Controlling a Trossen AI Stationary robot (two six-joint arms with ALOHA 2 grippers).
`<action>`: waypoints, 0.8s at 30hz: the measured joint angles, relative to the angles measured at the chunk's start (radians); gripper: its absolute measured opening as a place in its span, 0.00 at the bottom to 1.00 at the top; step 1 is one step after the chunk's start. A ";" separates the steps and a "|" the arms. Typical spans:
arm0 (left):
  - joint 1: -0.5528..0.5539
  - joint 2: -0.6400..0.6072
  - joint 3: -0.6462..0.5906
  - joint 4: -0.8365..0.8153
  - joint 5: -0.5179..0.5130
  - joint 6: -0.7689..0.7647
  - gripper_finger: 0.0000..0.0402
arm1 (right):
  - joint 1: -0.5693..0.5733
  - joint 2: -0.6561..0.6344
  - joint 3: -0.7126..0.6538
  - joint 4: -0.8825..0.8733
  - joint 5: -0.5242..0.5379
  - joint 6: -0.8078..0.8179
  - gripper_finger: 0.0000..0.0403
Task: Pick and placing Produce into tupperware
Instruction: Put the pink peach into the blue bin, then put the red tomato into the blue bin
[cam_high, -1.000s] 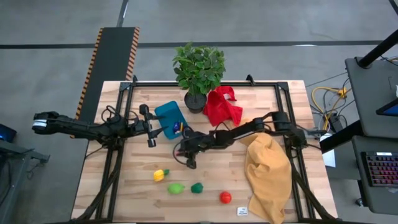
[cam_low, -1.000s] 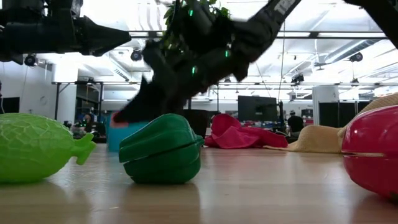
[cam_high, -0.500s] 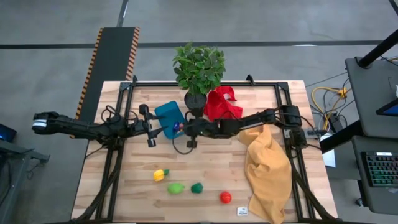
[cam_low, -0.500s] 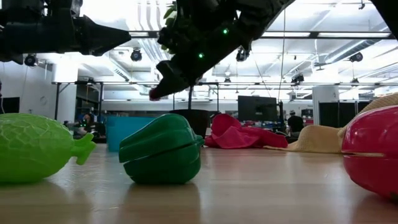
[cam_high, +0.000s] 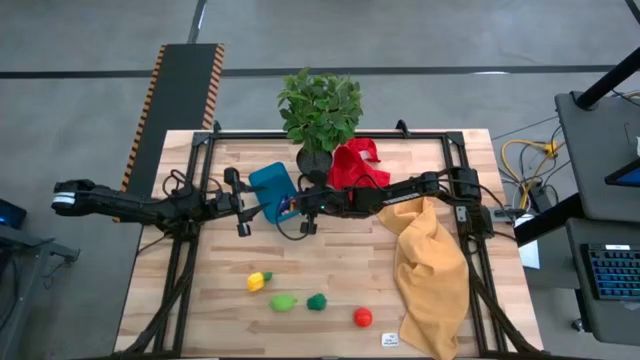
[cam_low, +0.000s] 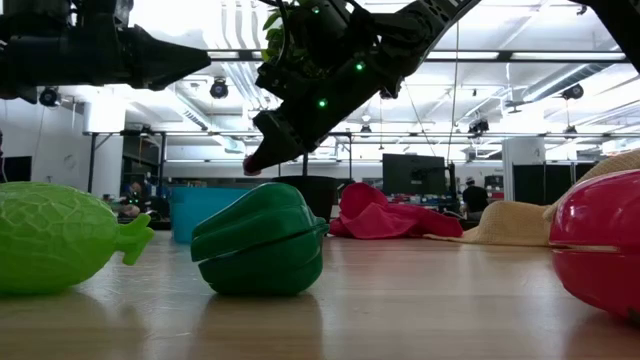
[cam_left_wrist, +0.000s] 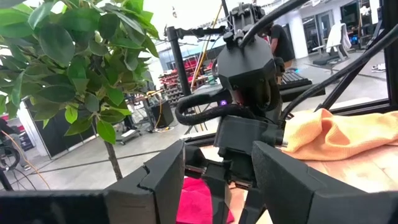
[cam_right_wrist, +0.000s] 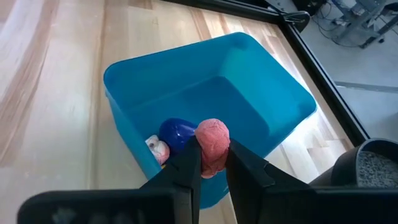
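The blue tupperware (cam_high: 271, 189) stands left of the table's middle, in front of the plant pot. In it lie a dark blue piece (cam_right_wrist: 176, 133) and a small pale pink piece (cam_right_wrist: 157, 148). My right gripper (cam_right_wrist: 211, 163) hovers over the tub's rim (cam_right_wrist: 134, 146), shut on a pinkish piece of produce (cam_right_wrist: 212, 140). My left gripper (cam_high: 250, 205) waits open, level, just left of the tub. A yellow piece (cam_high: 258, 281), a light green one (cam_high: 283, 302), a dark green pepper (cam_high: 317, 301) and a red one (cam_high: 362, 317) lie near the table's front. My right gripper pinches the pinkish piece's lower part (cam_right_wrist: 213, 160) between its two fingertips (cam_right_wrist: 189, 160). The fingers slant down from the table's right. The piece sticks out past the fingertips, lifted clear, above the tub's rim (cam_low: 250, 168).
A potted plant (cam_high: 320, 108) stands at the far edge behind the tub, with a red cloth (cam_high: 358, 168) to its right. A yellow-orange cloth (cam_high: 430, 270) covers the right side under my right arm. Black rails (cam_high: 330, 133) frame the table.
My right gripper has risen from near the table's middle and gone toward the far edge and the tub, carrying the pinkish piece. It has tipped from steeply down to a shallower slant and rolled a little. The piece now hangs over the tub's rim.
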 joint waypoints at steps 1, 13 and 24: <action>0.000 0.000 0.000 0.000 0.000 0.000 0.43 | 0.000 0.000 0.000 0.000 0.000 0.000 0.13; 0.000 0.000 0.000 0.001 0.000 0.000 0.43 | 0.000 0.000 0.000 0.013 0.000 0.007 0.23; 0.000 0.000 0.000 0.001 0.000 0.000 0.43 | 0.000 0.000 0.001 0.039 0.000 0.007 0.31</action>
